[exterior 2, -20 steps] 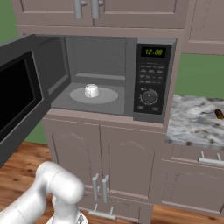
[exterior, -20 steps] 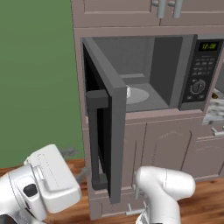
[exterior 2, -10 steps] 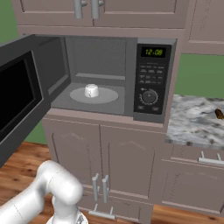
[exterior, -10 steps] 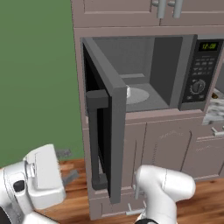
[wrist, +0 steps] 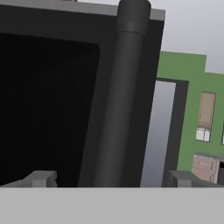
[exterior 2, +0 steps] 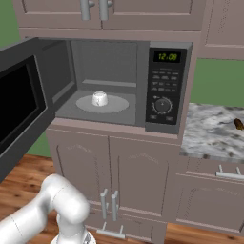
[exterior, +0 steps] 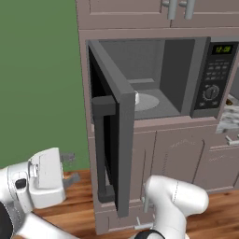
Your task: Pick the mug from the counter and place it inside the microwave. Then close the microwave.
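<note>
The small white mug (exterior 2: 99, 98) stands upright on the round turntable inside the microwave (exterior 2: 164, 90), whose cavity is open. Its dark-glass door (exterior: 114, 154) is swung wide out toward me. My gripper (exterior: 71, 168) hovers low at the left of the door's outer face, open and holding nothing. In the hand view my gripper (wrist: 111, 179) faces the black glass, with the door's upright dark handle bar (wrist: 124, 96) straight ahead between the two finger tips, some way off. The marbled counter (exterior 2: 212, 136) lies right of the microwave.
Cabinet doors (exterior 2: 119, 171) fill the space below the microwave, and upper cabinets (exterior 2: 109, 12) sit above it. A small brown object (exterior 2: 238, 124) lies on the counter at the far right. Wooden floor (exterior: 79, 205) and a green wall (exterior: 37, 70) are at the left.
My hand has turned at the lower left so that its fingers now point at the open door. The mug and the door have not moved.
</note>
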